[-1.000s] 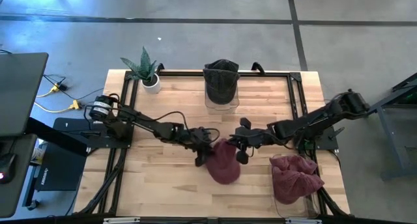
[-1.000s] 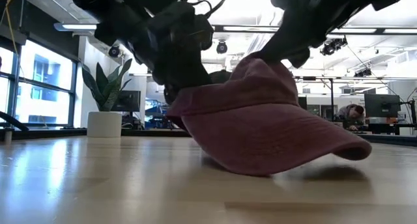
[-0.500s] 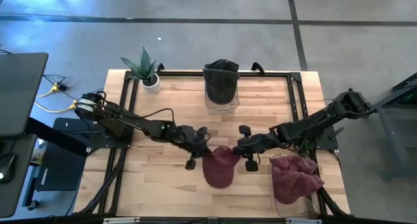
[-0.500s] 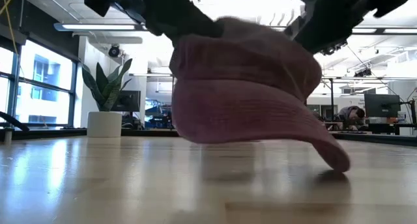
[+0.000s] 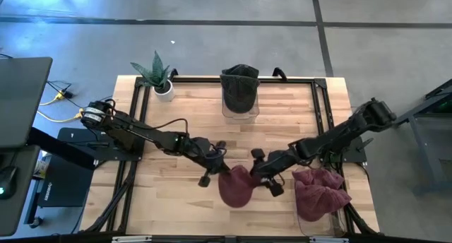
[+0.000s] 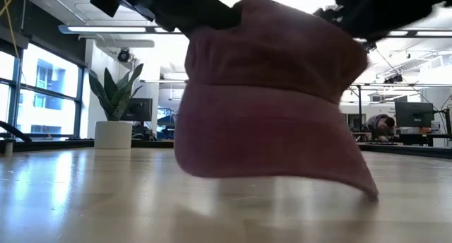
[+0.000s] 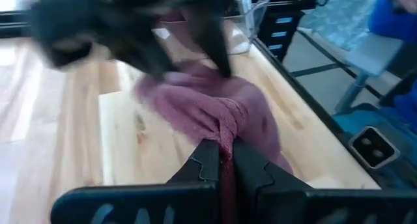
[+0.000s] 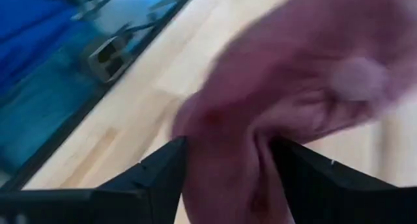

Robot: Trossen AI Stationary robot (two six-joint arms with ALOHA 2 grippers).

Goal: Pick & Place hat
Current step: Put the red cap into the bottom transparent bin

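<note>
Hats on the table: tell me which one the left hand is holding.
The maroon cap at the table's front centre, pinched by the left hand, with the right hand open around its edge. The other maroon hat lies untouched front right; the dark hat sits at the back.

Light wooden table (image 5: 176, 200) with a black frame, a potted plant (image 5: 161, 79) at its far left corner, a clear container holding a dark hat (image 5: 239, 91) mid-far edge — a second maroon hat (image 5: 321, 192) heaped near right.
</note>
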